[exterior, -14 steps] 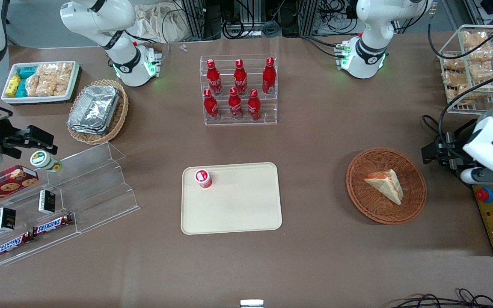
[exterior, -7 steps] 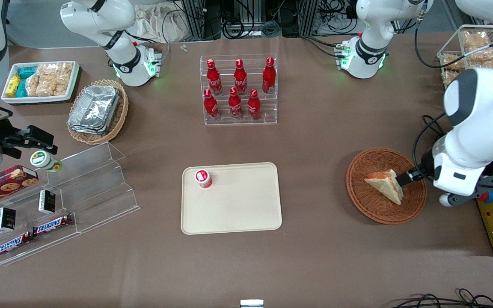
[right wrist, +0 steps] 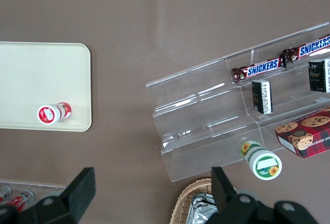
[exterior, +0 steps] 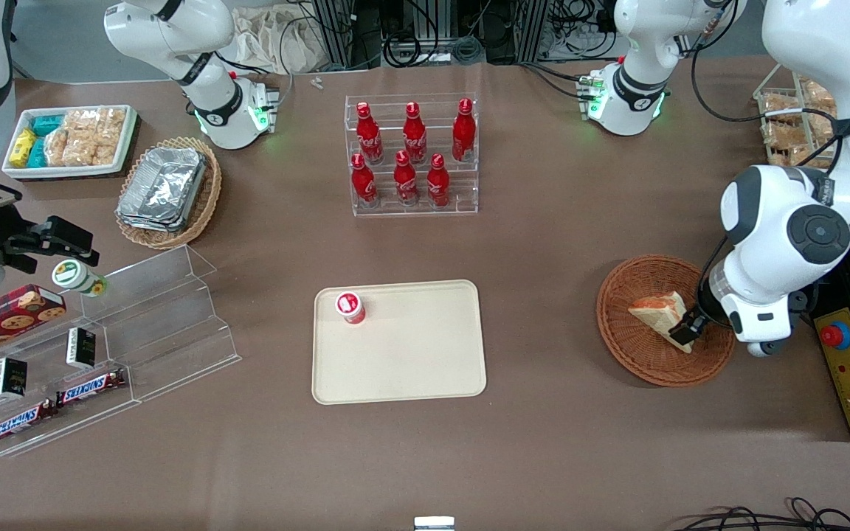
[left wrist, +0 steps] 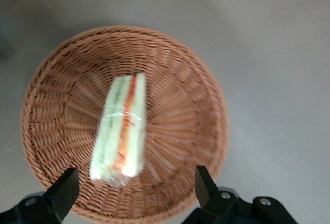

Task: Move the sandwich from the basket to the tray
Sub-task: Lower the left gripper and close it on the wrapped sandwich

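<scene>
Since a second earlier the left arm had moved straight down, bringing its tool lower over the basket, beside the sandwich. The tool's fingers were spread wide apart, holding nothing, hovering above the sandwich. The sandwich lay inside the basket, filling edge upward. The tray sat well apart, toward the table's middle, with a small red-lidded cup on it.
</scene>
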{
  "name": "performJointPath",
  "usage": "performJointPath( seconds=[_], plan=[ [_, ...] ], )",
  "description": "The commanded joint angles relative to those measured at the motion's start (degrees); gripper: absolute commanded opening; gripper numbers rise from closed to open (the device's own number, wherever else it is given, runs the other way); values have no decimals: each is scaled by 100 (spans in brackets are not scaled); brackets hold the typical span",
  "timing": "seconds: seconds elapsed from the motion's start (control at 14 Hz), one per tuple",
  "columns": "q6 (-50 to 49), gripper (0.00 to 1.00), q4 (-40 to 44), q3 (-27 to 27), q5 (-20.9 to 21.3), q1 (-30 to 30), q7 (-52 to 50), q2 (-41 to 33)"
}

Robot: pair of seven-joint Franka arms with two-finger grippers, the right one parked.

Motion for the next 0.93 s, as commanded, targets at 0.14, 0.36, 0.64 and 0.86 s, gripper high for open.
performJointPath(
  seconds=[0.14, 0.36, 0.64, 0.86],
  plan=[
    [381, 100, -357, 128, 81, 29, -438, 146],
    [512, 100, -551, 129, 81, 29, -518, 199],
    [1013, 100, -999, 137, 72, 29, -553, 243],
    [1102, 100, -1000, 137, 72, 21, -641, 392]
  ],
)
